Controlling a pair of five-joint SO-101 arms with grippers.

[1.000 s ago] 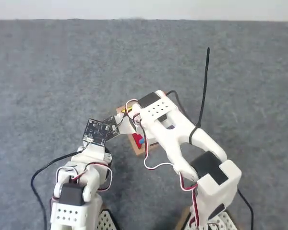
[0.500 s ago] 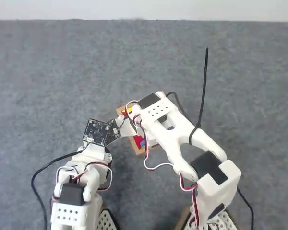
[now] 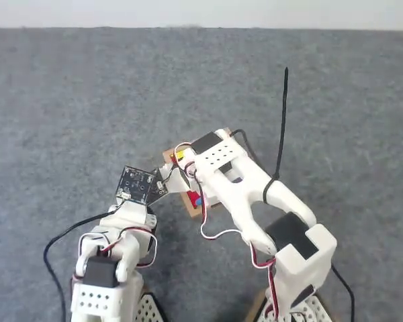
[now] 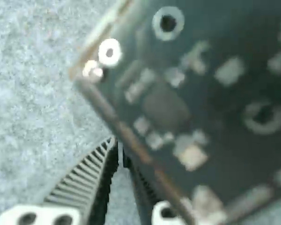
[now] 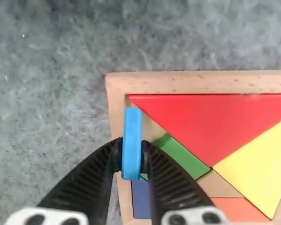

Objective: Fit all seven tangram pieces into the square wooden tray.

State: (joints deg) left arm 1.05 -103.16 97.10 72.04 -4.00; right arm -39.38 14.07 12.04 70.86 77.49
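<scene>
One blue piece (image 5: 131,140), on edge, sits pinched in the right gripper (image 5: 131,163); its length follows the tray wall (image 5: 113,108). Bare gap (image 5: 152,127) just beside, mid-frame.

Right tool (image 5: 131,149) pinches a blue piece (image 5: 132,136); left tool (image 4: 120,150) closed.
</scene>
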